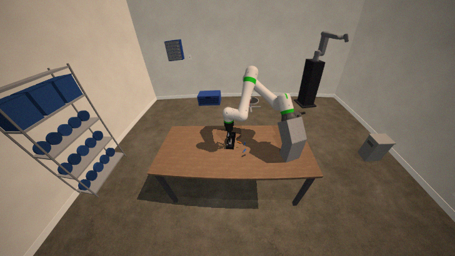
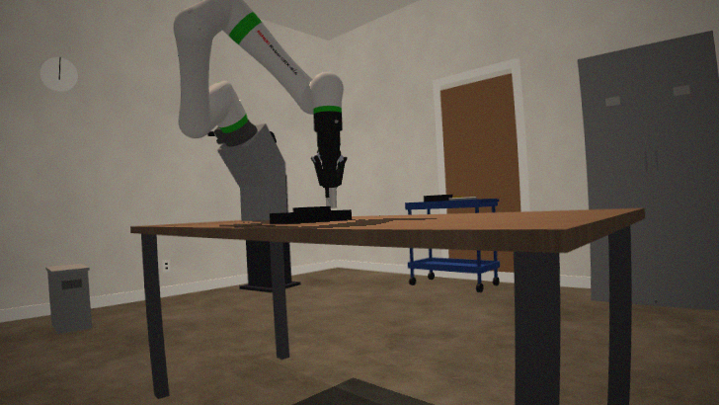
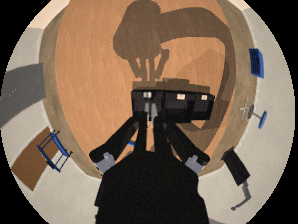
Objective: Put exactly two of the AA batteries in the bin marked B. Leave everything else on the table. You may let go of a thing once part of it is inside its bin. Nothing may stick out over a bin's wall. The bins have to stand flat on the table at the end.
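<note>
A row of black bins (image 1: 229, 147) (image 2: 296, 217) (image 3: 176, 112) stands on the table, with pale labels whose letters I cannot read. My gripper (image 1: 229, 140) (image 2: 330, 205) (image 3: 149, 108) is shut, pointing down, its fingertips low over or in the bin at the left end of the row in the wrist view. I see nothing held between them. On the table beside the bins lie a blue piece (image 1: 244, 150), another blue piece (image 1: 244, 143), an orange piece (image 1: 239, 142) and a dark piece (image 1: 243, 155). They are too small to tell which are AA batteries. The bins' insides are mostly hidden.
The wooden table (image 1: 197, 165) (image 2: 503, 228) carries the bins near its middle. The arm's grey pedestal (image 1: 291, 140) (image 2: 261, 176) stands at the table's right side in the top view. The arm's shadow falls across the table around the bins.
</note>
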